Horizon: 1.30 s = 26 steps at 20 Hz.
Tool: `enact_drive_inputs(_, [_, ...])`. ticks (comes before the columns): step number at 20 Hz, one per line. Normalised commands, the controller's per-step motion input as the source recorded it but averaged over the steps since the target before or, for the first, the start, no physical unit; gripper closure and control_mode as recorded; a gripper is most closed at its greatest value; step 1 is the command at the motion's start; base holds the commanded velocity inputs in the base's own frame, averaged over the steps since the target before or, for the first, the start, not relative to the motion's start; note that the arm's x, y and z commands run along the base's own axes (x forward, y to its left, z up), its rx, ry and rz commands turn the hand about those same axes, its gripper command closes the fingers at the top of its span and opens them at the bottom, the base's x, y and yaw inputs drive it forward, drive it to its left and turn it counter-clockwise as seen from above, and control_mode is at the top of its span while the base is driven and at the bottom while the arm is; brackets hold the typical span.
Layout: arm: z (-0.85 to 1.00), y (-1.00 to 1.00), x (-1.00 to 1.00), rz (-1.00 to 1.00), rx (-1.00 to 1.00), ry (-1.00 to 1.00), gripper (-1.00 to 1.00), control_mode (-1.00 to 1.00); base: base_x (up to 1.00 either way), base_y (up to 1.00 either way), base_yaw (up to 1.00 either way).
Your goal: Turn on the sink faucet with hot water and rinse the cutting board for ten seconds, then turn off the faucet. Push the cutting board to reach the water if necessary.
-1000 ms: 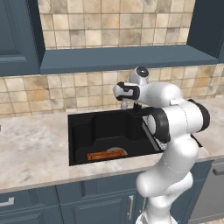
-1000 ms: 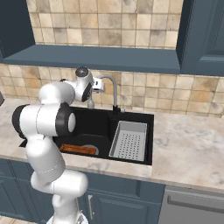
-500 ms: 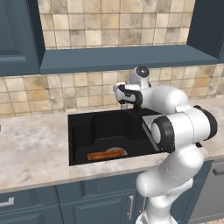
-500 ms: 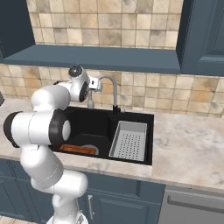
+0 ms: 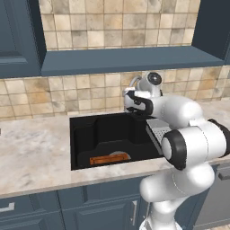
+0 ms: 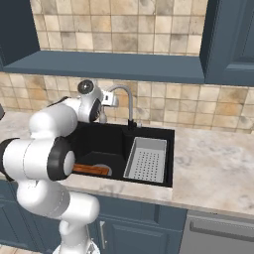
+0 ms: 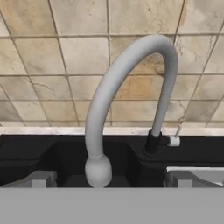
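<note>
Left base view: the cutting board (image 5: 109, 159) lies flat at the front of the sink (image 5: 90, 134) floor.

Right base view: the gripper (image 6: 105, 102) hangs left of the sink faucet (image 6: 126, 101), apart from it.

Hand view: fingertips (image 7: 40, 179) spread wide (nothing between); spout dry.

We see the arm covering most of the faucet (image 5: 133, 82), our cutting board (image 6: 91, 169) clear of the arm, drainer tray (image 5: 158, 129) mostly hidden, finger gap unclear

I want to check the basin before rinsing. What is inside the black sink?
The cutting board lies in the sink, beside a grey drainer tray. The arm covers part of the floor.
</note>
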Motion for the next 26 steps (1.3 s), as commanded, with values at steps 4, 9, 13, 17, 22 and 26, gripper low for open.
enact_drive_inputs(4, [0.08,-0.62,-0.13,0.0,0.0,-0.08,-1.0,-1.0,0.0,0.0,0.0])
enact_drive_inputs(9, [0.01,-0.67,-0.04,0.0,0.01,-0.09,-1.0,-1.0,0.0,0.0,0.0])
enact_drive_inputs(13, [0.0,-0.64,0.0,0.0,0.0,-0.08,-1.0,-1.0,0.0,0.0,0.0])
enact_drive_inputs(17, [0.0,-0.56,0.0,0.0,0.0,-0.08,-1.0,-1.0,0.0,0.0,0.0])
enact_drive_inputs(22, [-0.12,-0.39,0.0,0.0,0.0,-0.11,-1.0,-1.0,0.0,0.0,0.0])
enact_drive_inputs(26, [-0.19,-0.28,0.0,0.0,0.0,-0.14,-1.0,-1.0,0.0,0.0,0.0])
